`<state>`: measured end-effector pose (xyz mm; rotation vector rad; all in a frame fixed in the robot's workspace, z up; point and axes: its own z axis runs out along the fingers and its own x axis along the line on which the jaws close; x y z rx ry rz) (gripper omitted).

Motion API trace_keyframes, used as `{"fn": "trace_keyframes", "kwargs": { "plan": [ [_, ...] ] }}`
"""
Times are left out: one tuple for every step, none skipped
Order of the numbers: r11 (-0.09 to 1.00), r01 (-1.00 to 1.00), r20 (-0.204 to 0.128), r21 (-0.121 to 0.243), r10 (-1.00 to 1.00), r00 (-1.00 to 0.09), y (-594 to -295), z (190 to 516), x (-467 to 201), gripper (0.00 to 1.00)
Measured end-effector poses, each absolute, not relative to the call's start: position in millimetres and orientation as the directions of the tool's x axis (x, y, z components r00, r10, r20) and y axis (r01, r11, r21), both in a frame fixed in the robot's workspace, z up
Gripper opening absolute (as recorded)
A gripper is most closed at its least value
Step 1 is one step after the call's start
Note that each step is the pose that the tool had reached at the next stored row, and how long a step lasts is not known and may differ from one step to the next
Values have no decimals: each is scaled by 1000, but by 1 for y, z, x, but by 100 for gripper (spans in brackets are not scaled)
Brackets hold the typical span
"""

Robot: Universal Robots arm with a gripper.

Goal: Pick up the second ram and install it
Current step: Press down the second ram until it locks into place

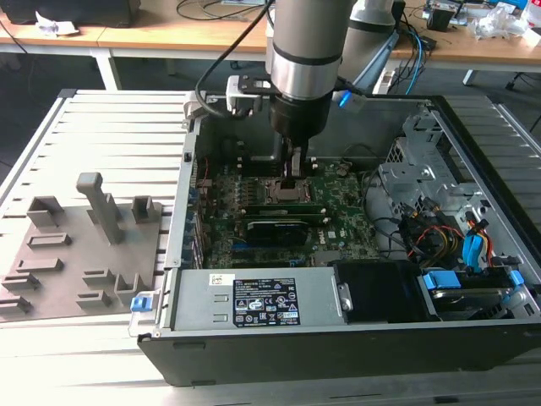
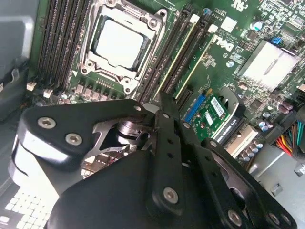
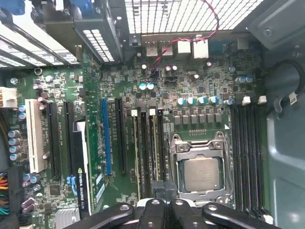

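Note:
My gripper (image 1: 292, 184) reaches down into the open computer case, just over the motherboard (image 1: 342, 203). Its fingertips (image 3: 165, 187) stand pressed together at the near end of the memory slots beside the processor socket (image 3: 202, 172). The second ram (image 1: 272, 203), a long thin green stick, lies seated in one of those slots directly below the tips. In the second wrist view its pale green edge (image 2: 183, 56) runs along the slot up to the gripper (image 2: 160, 98). I cannot tell whether the tips touch the stick.
A black graphics card (image 1: 275, 230) lies on the near side of the memory slots. The power supply (image 1: 254, 300) fills the case's front edge, with drive cages and cables (image 1: 448, 228) at the exterior view's right. A grey parts fixture (image 1: 80, 245) stands outside the case at the left.

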<state>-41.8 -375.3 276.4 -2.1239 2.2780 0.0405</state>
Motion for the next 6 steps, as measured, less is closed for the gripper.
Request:
{"fn": "trace_keyframes", "kwargs": {
  "plan": [
    [70, -998, -37, 1, -997, -70, -375, 277, -42, 11],
    [70, -998, -37, 1, -997, -70, -375, 277, -42, 11],
    [70, -998, -37, 1, -997, -70, -375, 277, -42, 11],
    [70, -998, -37, 1, -997, -70, -375, 277, -42, 11],
    [70, -998, -37, 1, -997, -70, -375, 277, -42, 11],
    [70, -998, -37, 1, -997, -70, -375, 277, -42, 11]
  ]
}}
